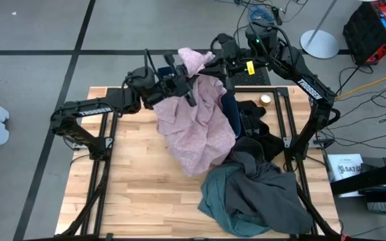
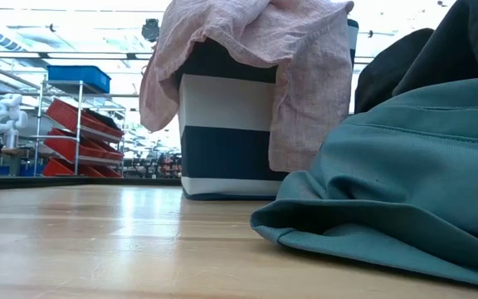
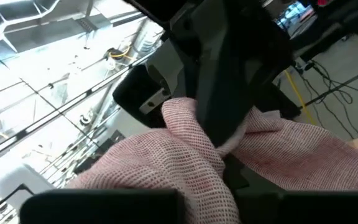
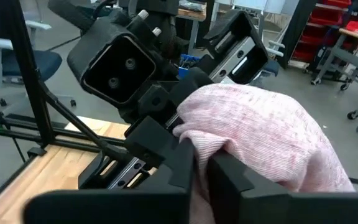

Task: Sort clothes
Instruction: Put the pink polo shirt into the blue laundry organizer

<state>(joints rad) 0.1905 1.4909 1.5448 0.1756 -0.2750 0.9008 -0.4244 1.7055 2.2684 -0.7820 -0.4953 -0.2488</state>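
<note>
Both my grippers pinch the pink garment above the bin.

From above, a grey-green garment (image 1: 230, 194) and a dark grey one (image 1: 267, 181) are heaped at the table's (image 1: 133, 201) right, black pieces (image 1: 253, 120) beside them; my left gripper (image 1: 187, 86) and right gripper (image 1: 214, 61) meet over the far edge, the pink garment (image 1: 200, 127) hanging below. At table height it drapes the navy-striped bin (image 2: 222, 133). Each wrist view shows fingers clenched on pink cloth.
</note>
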